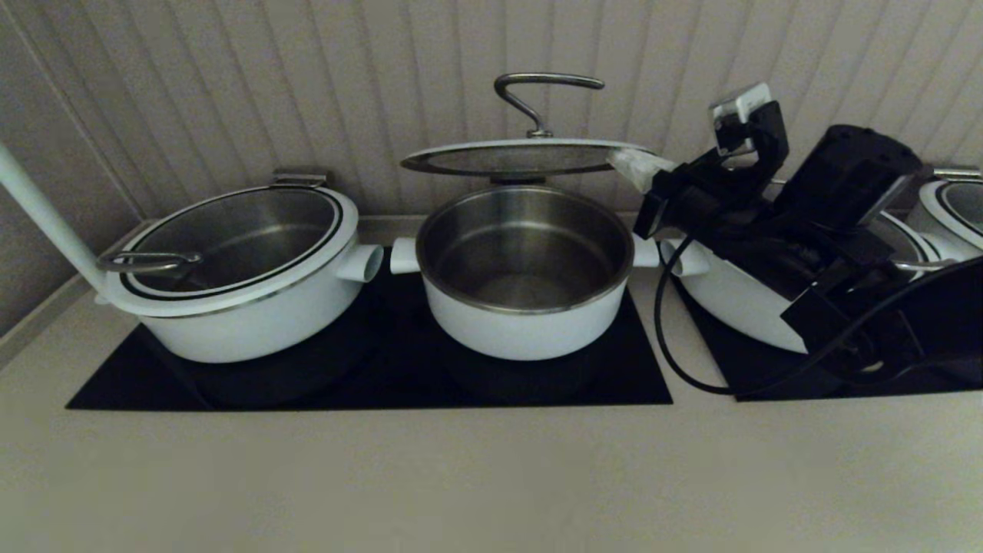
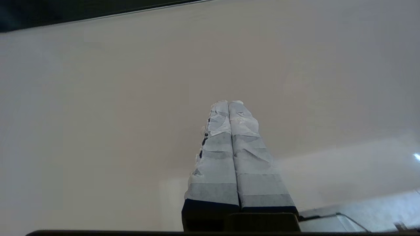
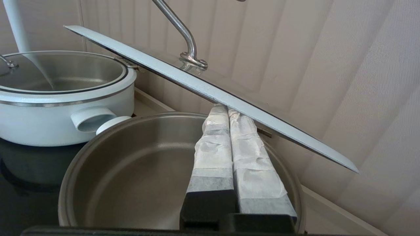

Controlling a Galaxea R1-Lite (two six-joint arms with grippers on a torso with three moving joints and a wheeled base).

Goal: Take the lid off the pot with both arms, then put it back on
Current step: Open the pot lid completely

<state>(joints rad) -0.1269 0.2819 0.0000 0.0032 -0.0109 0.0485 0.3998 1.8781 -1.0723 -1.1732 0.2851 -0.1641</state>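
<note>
The pot point(image 1: 522, 330) stands open in the middle on a black mat, its steel inside showing, and it also shows in the right wrist view point(image 3: 131, 170). The lid point(image 1: 522, 157) is raised above the pot's back rim, roughly level, with its steel bar handle point(image 1: 537, 84) on top. My right gripper point(image 1: 631, 165) is shut, and its wrapped tips press up under the lid's right rim point(image 3: 295, 140). In the right wrist view the right gripper point(image 3: 227, 107) sits over the pot's rim. My left gripper point(image 2: 228, 102) is shut and empty over a bare beige surface, out of the head view.
A wider white pot point(image 1: 238, 322) with its lid on stands left of the middle pot. Another white pot point(image 1: 737, 299) lies under my right arm, and a further lid point(image 1: 952, 207) is at far right. A white pole point(image 1: 38, 207) slants at far left. The panelled wall is close behind.
</note>
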